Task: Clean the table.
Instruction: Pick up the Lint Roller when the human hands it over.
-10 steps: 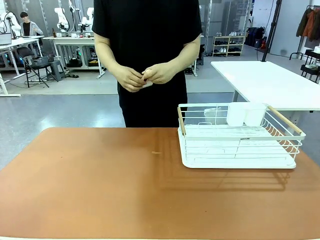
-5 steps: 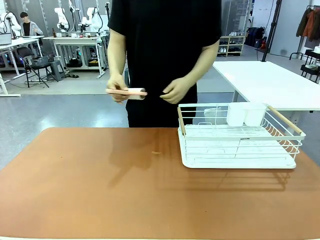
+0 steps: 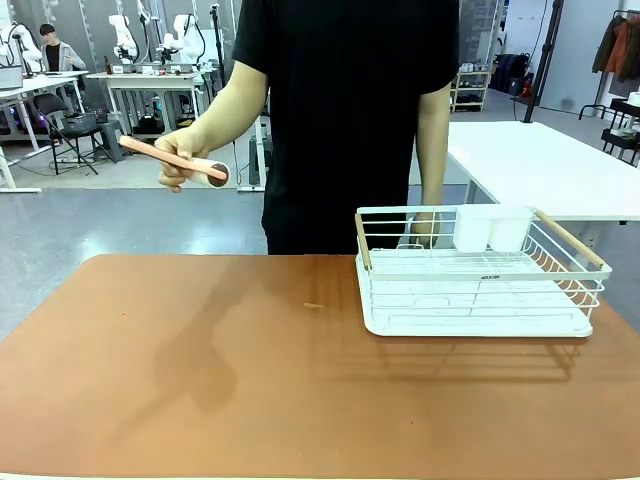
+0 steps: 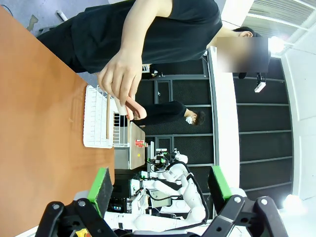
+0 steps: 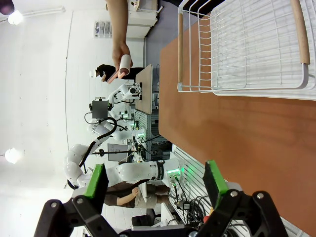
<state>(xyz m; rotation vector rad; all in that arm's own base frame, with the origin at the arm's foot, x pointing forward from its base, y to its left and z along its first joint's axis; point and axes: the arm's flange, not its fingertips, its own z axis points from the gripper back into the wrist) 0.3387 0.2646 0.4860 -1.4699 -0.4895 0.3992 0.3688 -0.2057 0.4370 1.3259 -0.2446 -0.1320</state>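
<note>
The reddish-brown table point(image 3: 200, 380) spreads across the front view, with one small crumb-like speck point(image 3: 313, 305) near its middle. At the far side a person in black holds a pink-handled lint roller point(image 3: 180, 160) up in the air, off to the left and above the table. My left gripper point(image 4: 160, 185) is open with nothing between its green pads; it hangs above the table point(image 4: 34, 123), and the lint roller point(image 4: 132, 106) is far from it. My right gripper point(image 5: 155, 180) is also open and holds nothing, above the table point(image 5: 237, 133).
A white wire dish rack point(image 3: 480, 275) with wooden handles and two white cups stands at the table's far right; the person's other hand point(image 3: 425, 232) hangs just behind it. A white-topped table point(image 3: 540, 165) stands beyond on the right.
The person's hands have parted: one swung the lint roller up and out to picture left, the other dropped down behind the rack. The person also shifted slightly to the right.
</note>
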